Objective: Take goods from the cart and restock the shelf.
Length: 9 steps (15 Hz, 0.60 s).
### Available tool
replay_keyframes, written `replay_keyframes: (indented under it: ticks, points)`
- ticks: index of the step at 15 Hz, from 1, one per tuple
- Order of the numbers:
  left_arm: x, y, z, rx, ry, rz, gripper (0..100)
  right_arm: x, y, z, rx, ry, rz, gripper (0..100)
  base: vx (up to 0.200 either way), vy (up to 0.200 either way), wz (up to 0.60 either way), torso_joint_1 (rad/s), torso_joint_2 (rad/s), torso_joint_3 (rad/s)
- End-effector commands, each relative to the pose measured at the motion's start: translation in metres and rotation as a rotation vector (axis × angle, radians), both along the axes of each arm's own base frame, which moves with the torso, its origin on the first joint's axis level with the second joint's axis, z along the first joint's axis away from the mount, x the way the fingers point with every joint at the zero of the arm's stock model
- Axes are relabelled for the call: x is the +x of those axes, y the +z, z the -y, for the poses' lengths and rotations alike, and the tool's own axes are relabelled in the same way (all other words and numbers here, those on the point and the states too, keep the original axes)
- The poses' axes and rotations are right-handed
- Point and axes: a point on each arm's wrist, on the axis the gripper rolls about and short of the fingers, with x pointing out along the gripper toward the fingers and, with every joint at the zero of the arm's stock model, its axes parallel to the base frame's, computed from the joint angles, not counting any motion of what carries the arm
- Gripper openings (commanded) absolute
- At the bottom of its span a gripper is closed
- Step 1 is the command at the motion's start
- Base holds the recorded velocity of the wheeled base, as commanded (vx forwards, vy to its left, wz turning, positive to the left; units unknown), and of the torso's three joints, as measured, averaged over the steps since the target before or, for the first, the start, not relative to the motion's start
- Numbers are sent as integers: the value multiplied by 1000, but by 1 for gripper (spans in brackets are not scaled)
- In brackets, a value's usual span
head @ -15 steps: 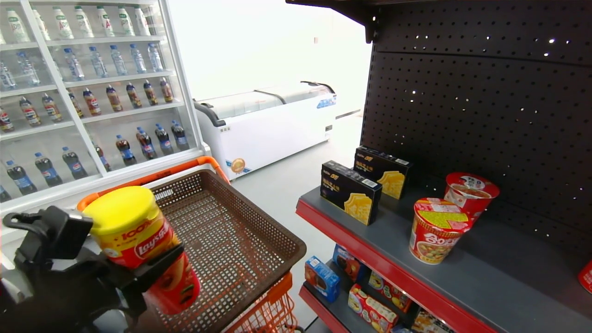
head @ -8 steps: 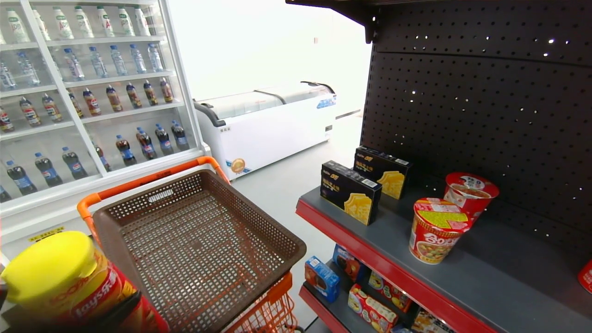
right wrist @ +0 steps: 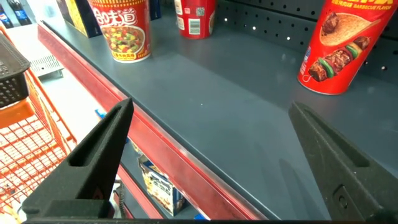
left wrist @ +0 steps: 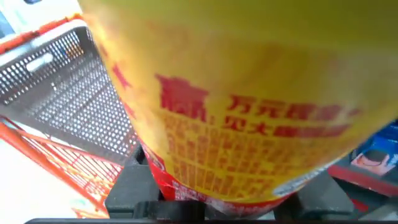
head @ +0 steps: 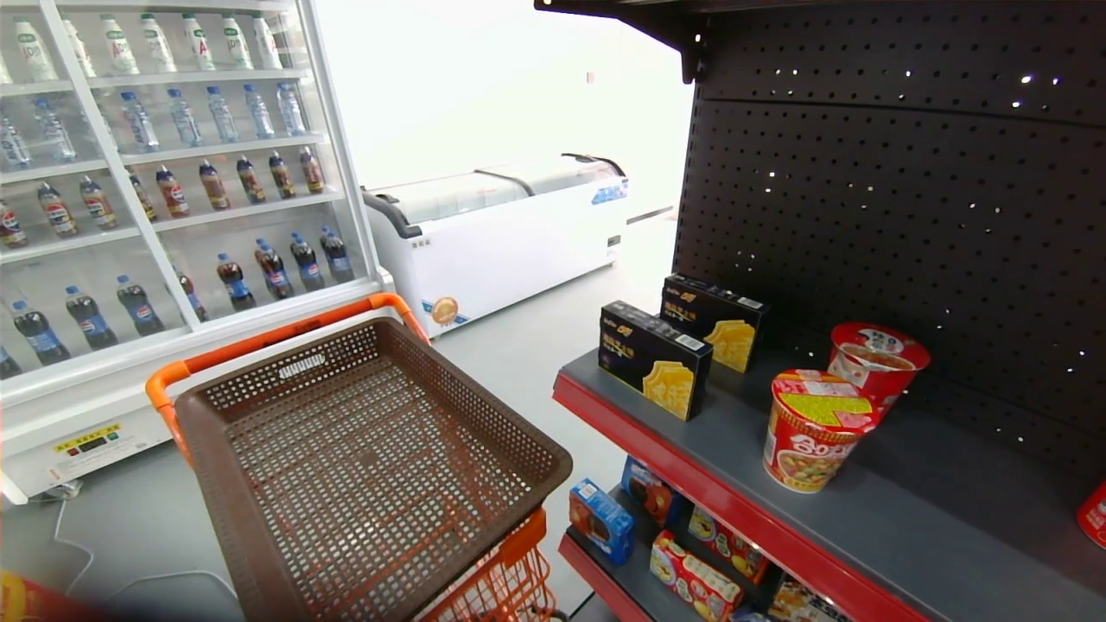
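Note:
My left gripper (left wrist: 224, 194) is shut on a chip canister (left wrist: 236, 93), yellow above and red below, held close to the lens. A sliver of that canister (head: 26, 600) sits at the head view's bottom left corner. The brown cart basket (head: 553, 471) stands beside it with nothing inside. My right gripper (right wrist: 211, 155) hangs open over the front edge of the grey shelf (right wrist: 236, 106), holding nothing. On the shelf stand a red chip canister (right wrist: 339, 46), two cup noodles (head: 812, 428) (head: 877, 354) and two dark boxes (head: 657, 358) (head: 713, 320).
A glass-door drink cooler (head: 155, 173) and a white chest freezer (head: 501, 233) stand behind the cart. Snack packs (head: 691, 574) fill the lower shelf. A black pegboard (head: 907, 199) backs the shelf. Bare shelf surface lies right of the cup noodles.
The left arm and its canister have shifted to the left, leaving just a sliver in the head view. The basket and shelf goods have not moved.

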Motion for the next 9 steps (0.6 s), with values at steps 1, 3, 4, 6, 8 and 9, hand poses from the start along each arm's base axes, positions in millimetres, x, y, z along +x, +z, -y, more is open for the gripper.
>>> replay_keyframes:
  ticks: [1, 3, 4, 6, 8, 9]
  points:
    - [6, 6, 1, 2, -6, 15, 0, 0, 0, 0, -1, 0, -2, 100, 0, 0, -600, 2, 2, 7]
    - [14, 9, 4, 1, -26, 11, 0, 0, 0, 0, -1, 1, -2, 100, 0, 0, -600, 0, 5, 5]
    - [17, 11, 5, 4, -31, 7, 0, 0, 0, 0, -1, 0, -2, 100, 0, 0, -600, 17, 7, 2]
    - [22, 14, 6, 5, -36, 3, 0, 0, 0, 0, -1, 1, 0, 100, 0, 0, -600, 2, 2, 5]
    - [23, 14, 6, 4, -42, -1, 0, 0, 0, 0, -1, 1, 0, 100, 0, 0, -600, 2, 5, 5]
    - [23, 14, 6, 4, -42, -1, 0, 0, 0, 0, -1, 1, 0, 100, 0, 0, -600, 7, 2, -2]
